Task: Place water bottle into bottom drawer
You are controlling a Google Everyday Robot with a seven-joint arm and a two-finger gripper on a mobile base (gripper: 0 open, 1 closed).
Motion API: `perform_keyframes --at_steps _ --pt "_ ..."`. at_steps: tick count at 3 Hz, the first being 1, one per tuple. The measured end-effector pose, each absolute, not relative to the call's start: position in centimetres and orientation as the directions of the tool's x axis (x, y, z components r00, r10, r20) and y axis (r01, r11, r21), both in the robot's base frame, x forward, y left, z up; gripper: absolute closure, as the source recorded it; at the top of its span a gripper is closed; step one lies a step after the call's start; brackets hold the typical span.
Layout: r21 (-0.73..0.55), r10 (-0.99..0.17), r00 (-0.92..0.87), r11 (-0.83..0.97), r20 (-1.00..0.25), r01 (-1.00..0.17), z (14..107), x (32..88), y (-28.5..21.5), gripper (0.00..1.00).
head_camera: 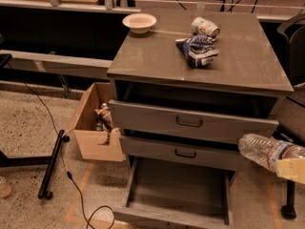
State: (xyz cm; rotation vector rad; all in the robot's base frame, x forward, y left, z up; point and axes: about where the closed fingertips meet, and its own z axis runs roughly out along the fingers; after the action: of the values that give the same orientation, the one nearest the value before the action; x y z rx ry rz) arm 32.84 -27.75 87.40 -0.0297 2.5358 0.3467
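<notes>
The water bottle (265, 150), clear and ribbed with a thin label, hangs on its side in the air at the right edge of the view, level with the second drawer's front. My gripper (291, 169) shows only as a pale finger at the bottle's right end and is shut on it. The bottom drawer (177, 191) is pulled out wide below and to the left of the bottle, with its plain grey floor showing. The bottle's cap end is hidden at the gripper.
Two upper drawers with black loop handles (189, 123) stand slightly pulled out. On the cabinet top lie a white bowl (139, 22), a can (205, 27) and a blue-and-white snack bag (198, 49). A cardboard box (93, 128), a cable and a black bar (51, 163) are on the floor at left.
</notes>
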Motion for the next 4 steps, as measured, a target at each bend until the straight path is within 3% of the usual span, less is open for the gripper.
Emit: perform_keyframes --at_steps 1,3,4 --pt "0.238 0.031 -0.826 0.963 -0.562 -0.126 85.2 33.3 -26.0 1.0" --pt "0.325 -0.231 -0.822 0.836 -0.521 -0.441 69.7 35.0 -9.5 1.0" --pt "0.373 -0.321 -0.806 0.759 -0.497 -0.533 62.2 34.3 -3.2 1.0"
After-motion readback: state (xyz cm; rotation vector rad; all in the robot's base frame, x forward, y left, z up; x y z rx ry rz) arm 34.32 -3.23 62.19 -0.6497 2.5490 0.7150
